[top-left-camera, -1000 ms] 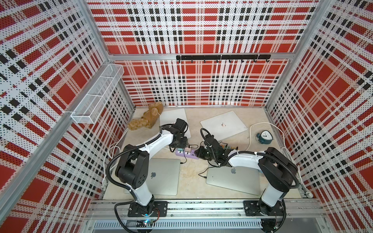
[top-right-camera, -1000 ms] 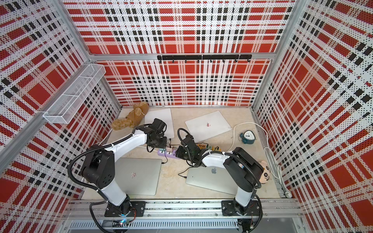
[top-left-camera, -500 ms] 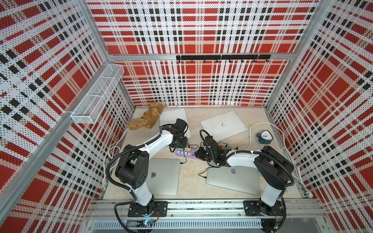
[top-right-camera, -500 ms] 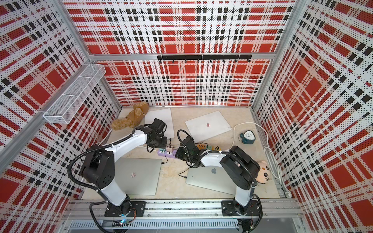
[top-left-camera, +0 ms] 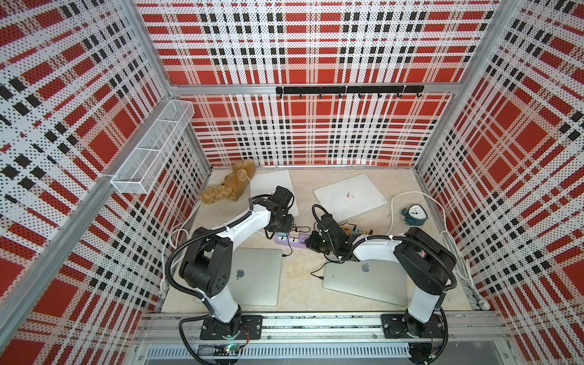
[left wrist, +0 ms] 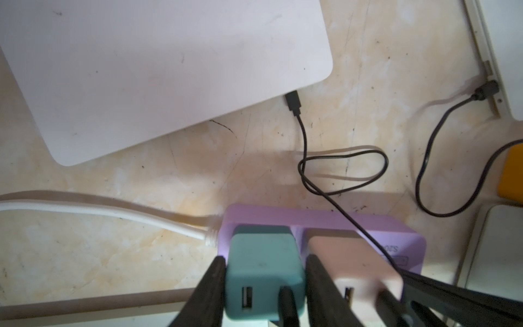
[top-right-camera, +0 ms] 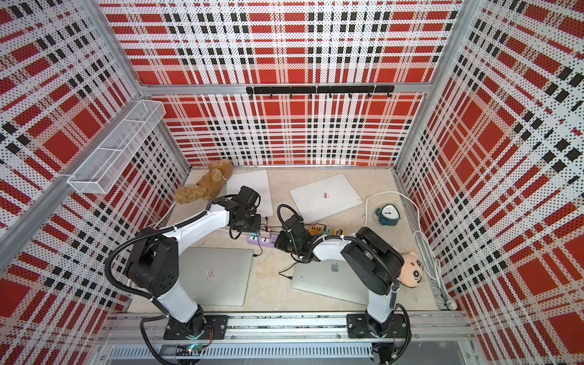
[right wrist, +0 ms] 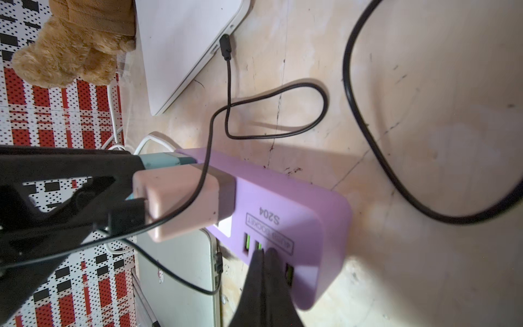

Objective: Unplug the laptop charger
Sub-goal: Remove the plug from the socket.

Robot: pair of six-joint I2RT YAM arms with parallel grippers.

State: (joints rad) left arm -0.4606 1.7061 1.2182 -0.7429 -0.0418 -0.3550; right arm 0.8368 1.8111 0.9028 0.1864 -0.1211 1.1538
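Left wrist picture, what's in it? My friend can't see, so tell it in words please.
The left gripper clamps a teal cube-shaped plastic charger plugged into a lilac plastic power strip, beside a pink plastic charger. A thin black cable loops across to a closed white laptop.

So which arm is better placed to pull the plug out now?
Left. The left pincer clamps the teal charger plugged into the purple power strip; the right pincer, shut, only rests on the strip.
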